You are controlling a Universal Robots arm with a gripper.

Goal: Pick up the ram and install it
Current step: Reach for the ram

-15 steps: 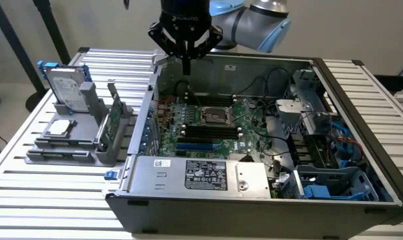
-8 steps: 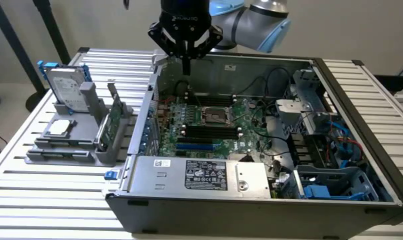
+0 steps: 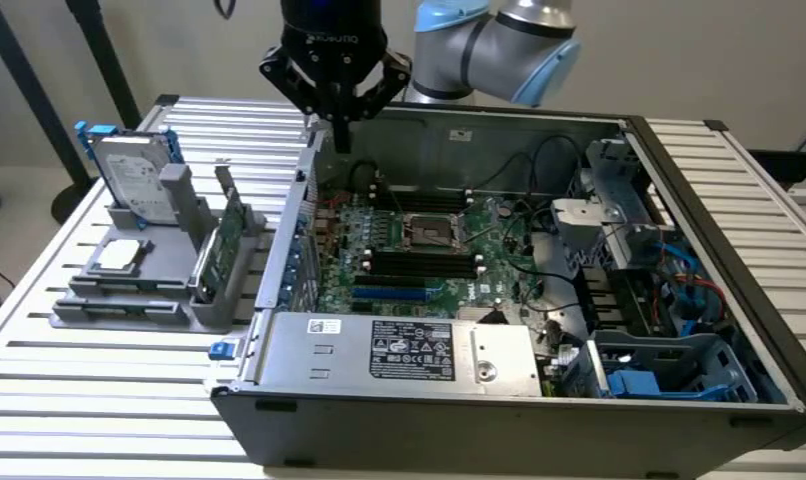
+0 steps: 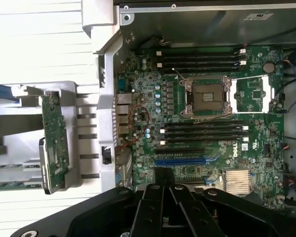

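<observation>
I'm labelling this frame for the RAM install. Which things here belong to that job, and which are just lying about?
Job in hand:
gripper, above the case's rear corner
ram, lying in the grey holder
empty black memory slots on the motherboard

Lying about:
hard drive
silver processor chip
upright green card
power supply

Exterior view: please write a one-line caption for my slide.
Black gripper hangs above open grey computer case; grey parts holder at the exterior view's left.
</observation>
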